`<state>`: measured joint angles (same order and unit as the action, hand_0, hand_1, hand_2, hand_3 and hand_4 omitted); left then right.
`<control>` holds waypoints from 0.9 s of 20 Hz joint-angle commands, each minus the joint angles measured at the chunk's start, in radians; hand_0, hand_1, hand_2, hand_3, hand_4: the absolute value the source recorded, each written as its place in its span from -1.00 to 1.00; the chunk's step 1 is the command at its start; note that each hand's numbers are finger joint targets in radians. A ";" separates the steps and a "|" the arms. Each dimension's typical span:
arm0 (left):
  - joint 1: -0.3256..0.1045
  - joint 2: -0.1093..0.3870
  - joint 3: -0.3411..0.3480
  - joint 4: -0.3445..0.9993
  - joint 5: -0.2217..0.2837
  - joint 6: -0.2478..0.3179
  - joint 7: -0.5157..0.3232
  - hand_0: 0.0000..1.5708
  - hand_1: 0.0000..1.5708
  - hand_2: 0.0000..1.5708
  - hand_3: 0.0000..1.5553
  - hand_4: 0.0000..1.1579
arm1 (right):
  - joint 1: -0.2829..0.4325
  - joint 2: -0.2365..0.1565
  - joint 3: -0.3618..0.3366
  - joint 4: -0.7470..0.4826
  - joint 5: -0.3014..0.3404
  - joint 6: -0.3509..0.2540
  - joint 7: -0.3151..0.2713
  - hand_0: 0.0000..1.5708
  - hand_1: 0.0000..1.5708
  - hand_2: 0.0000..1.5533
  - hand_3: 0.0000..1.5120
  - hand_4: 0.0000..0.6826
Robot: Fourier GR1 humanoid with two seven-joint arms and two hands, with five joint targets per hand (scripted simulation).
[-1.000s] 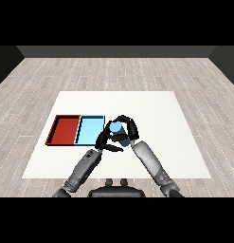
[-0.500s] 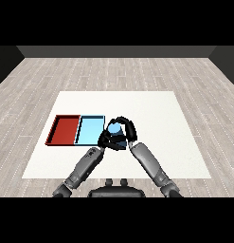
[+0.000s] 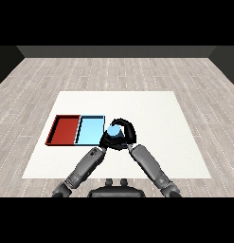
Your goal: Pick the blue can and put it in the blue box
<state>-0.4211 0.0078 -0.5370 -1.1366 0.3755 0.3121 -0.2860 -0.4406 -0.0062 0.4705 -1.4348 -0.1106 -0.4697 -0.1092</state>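
Note:
The blue can [image 3: 113, 130] stands just right of the light blue tray [image 3: 89, 131], close to its right rim. My right hand [image 3: 126, 136] is shut on the can, fingers arching over its top and far side. My left hand [image 3: 104, 141] sits low against the can's left side, at the blue tray's near right corner, and it overlaps the right hand so that its shape is hard to read. The can's lower part is hidden by both hands.
A red tray [image 3: 65, 129] lies directly left of the blue tray, sharing a wall with it. Both trays rest on the white table [image 3: 151, 114], whose near edge runs just behind my forearms.
The right hand has carried the can slightly left and nearer, toward the blue tray's right rim. The left hand has drawn in close beside the can.

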 commanded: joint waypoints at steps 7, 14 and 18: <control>-0.053 -0.007 -0.026 0.118 0.238 0.061 -0.159 1.00 1.00 0.95 0.70 0.15 | -0.029 0.006 0.053 0.047 -0.152 -0.057 -0.105 0.86 0.86 0.86 0.84 0.82; -0.088 -0.007 -0.054 0.206 0.283 0.045 -0.252 1.00 1.00 1.00 0.94 0.72 | 0.028 0.006 0.033 0.031 -0.151 -0.015 -0.136 0.82 0.82 0.86 0.84 0.78; -0.082 -0.007 -0.075 0.155 0.281 0.098 -0.314 1.00 1.00 1.00 0.96 0.89 | -0.009 0.006 0.033 -0.031 -0.183 -0.017 -0.056 0.64 0.64 0.73 0.71 0.39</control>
<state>-0.5176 0.0092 -0.6183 -0.9711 0.6883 0.4045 -0.5631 -0.4540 -0.0062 0.4798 -1.4255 -0.2723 -0.4798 -0.1874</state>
